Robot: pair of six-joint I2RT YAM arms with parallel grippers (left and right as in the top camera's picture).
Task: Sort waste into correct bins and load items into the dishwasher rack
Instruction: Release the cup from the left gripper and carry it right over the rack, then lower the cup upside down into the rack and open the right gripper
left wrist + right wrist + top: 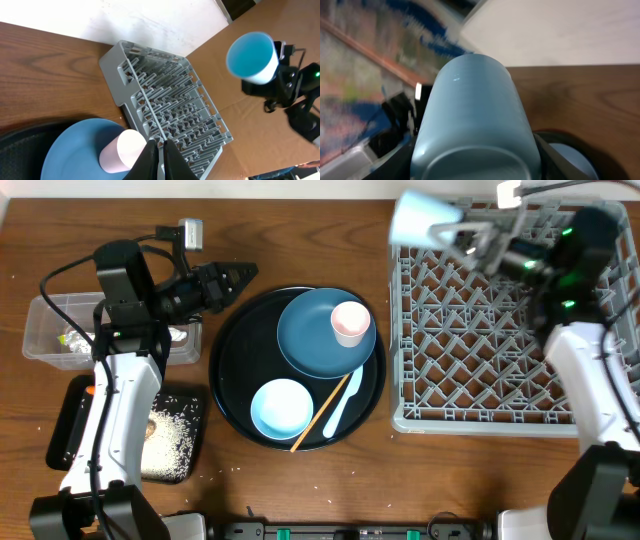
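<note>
Gripping the light blue cup in the right gripper, tipped on its side and raised above the far left corner of the grey rack. Hovering with the left gripper pinched shut on nothing, just off the far left rim of the round black tray. Resting on that tray: pink cup on the dark blue plate, with bowl, spoon and chopstick alongside.
</note>
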